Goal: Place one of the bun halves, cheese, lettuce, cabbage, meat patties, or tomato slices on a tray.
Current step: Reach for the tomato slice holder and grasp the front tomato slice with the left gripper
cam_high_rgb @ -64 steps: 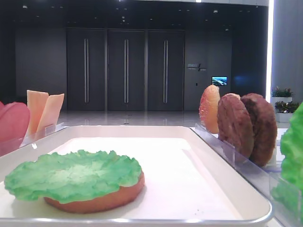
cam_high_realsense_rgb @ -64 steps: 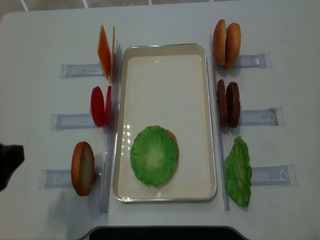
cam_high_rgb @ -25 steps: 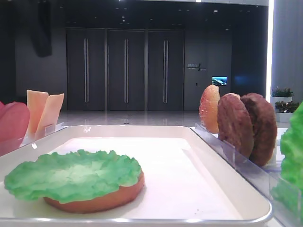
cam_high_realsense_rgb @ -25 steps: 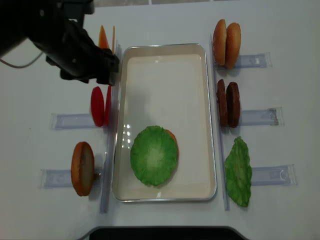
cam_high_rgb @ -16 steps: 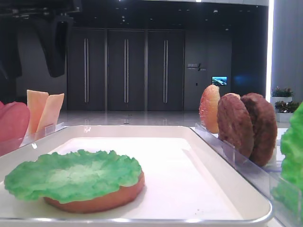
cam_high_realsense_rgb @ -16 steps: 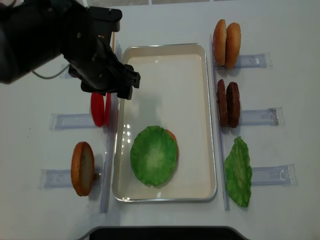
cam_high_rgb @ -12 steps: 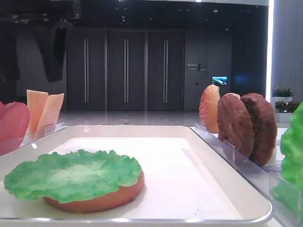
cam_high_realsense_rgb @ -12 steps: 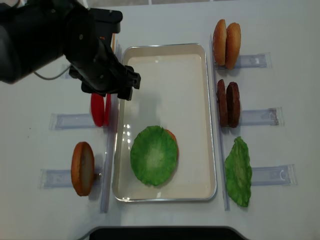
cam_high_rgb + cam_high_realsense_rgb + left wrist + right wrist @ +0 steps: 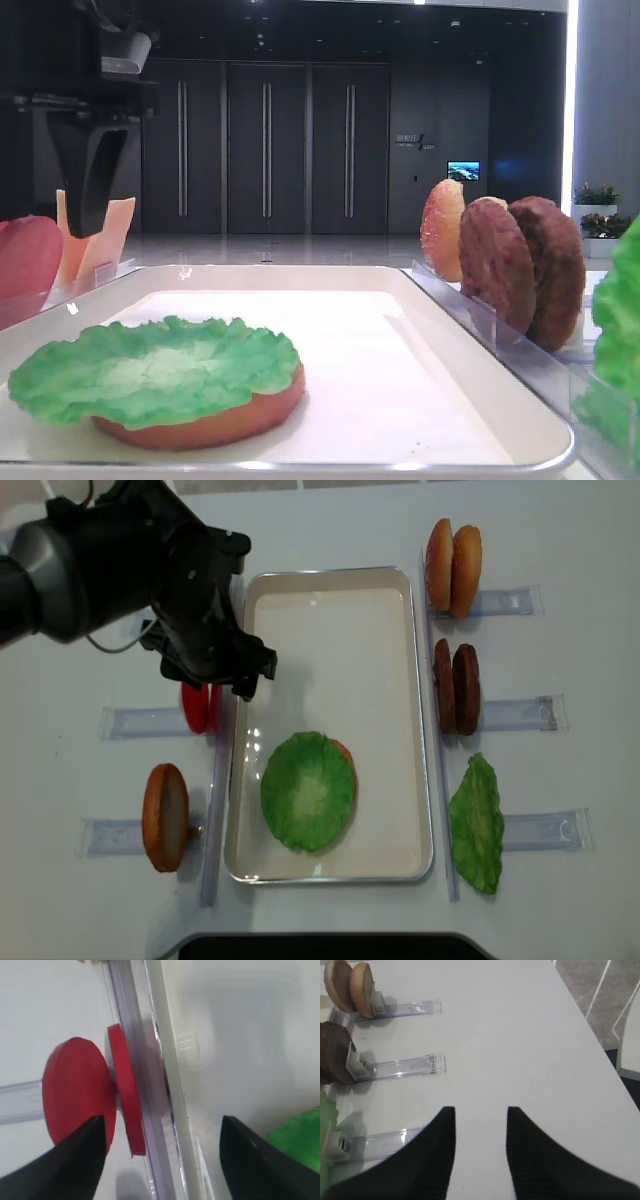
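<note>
Bulky black arm (image 9: 120,570), ribbed black fingers (image 9: 440,1160)

Even, bright overhead light fills the table views, and the tray (image 9: 420,720) shows small glare spots near its left rim. The low view is dim behind, with a bright strip at its right edge. The left wrist view is soft, its tomato slices (image 9: 80,1095) blurred, shadows faint.

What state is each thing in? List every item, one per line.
left gripper: open, above the tomato slices, holding nothing
right gripper: open, over bare table
tomato slices: upright in their rack
tray: holds a bun half with lettuce on top
lettuce: flat on the bun half
meat patties: upright in their rack
cheese: upright, partly hidden by the arm
</note>
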Motion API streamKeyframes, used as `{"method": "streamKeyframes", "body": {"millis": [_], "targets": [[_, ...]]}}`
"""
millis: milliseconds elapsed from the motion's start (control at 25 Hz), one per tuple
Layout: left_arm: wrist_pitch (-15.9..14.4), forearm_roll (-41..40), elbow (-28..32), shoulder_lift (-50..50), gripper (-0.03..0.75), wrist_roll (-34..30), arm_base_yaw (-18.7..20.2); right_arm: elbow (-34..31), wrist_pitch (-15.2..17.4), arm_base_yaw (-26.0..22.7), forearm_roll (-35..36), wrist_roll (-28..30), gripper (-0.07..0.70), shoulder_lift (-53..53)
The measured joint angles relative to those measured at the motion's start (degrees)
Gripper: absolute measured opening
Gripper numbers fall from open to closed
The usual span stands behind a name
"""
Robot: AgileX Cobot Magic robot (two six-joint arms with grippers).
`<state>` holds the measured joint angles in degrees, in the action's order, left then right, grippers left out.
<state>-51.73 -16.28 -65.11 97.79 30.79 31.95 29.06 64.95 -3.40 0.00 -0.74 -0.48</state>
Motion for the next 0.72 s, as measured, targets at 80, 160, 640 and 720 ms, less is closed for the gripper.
{"method": "streamKeyframes", "body": {"millis": [80, 160, 640, 720], "targets": [[0.15, -0.57, 0.00, 0.94, 0.538, 0.05, 0.00, 0.00, 0.00, 0.00, 0.00, 0.00, 0.244, 0.00], [0.27, -1.14, 0.00, 1.61, 0.538, 0.11, 0.00, 0.00, 0.00, 0.00, 0.00, 0.00, 0.244, 0.00], [1.51, -4.07, 0.00, 4.55, 0.537, 1.35, 0.00, 0.00, 0.00, 0.00, 0.00, 0.00, 0.244, 0.00], [1.55, -4.41, 0.00, 4.70, 0.537, 1.41, 0.00, 0.00, 0.00, 0.00, 0.00, 0.00, 0.244, 0.00]]}}
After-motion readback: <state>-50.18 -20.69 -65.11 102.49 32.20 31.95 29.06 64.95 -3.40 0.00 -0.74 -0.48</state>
